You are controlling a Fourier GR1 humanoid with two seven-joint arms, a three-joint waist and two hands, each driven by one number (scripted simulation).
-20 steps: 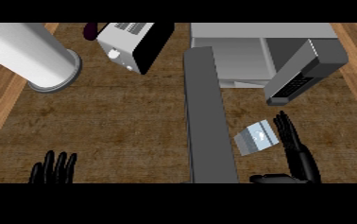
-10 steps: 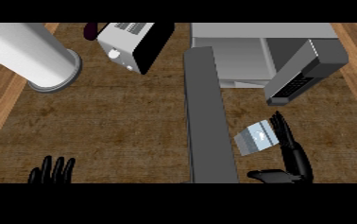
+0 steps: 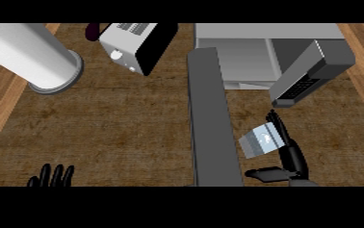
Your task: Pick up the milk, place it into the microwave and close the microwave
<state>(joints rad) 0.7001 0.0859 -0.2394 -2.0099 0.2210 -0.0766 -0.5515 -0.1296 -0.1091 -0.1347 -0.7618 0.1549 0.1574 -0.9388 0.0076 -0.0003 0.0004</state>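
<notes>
A small grey-white milk carton [image 3: 260, 141] stands on the brown counter below the microwave [image 3: 266, 54], just right of its open door [image 3: 211, 121]. My right hand [image 3: 290, 157] is beside the carton's right side, fingers straight along it and thumb out below it, open. The microwave's cavity [image 3: 245, 61] is open and shows nothing inside. At the lower left edge my left hand [image 3: 51, 176] rests open with fingers up.
A white toaster [image 3: 135, 44] sits at the top centre, with a dark object [image 3: 93, 30] behind it. A large white cylinder [image 3: 39, 61] stands at the upper left. The microwave's open door runs down the middle of the counter.
My right hand has slid a little to the left, closer to the milk carton, and the thumb has swung in under it. The left hand has sunk slightly lower in view.
</notes>
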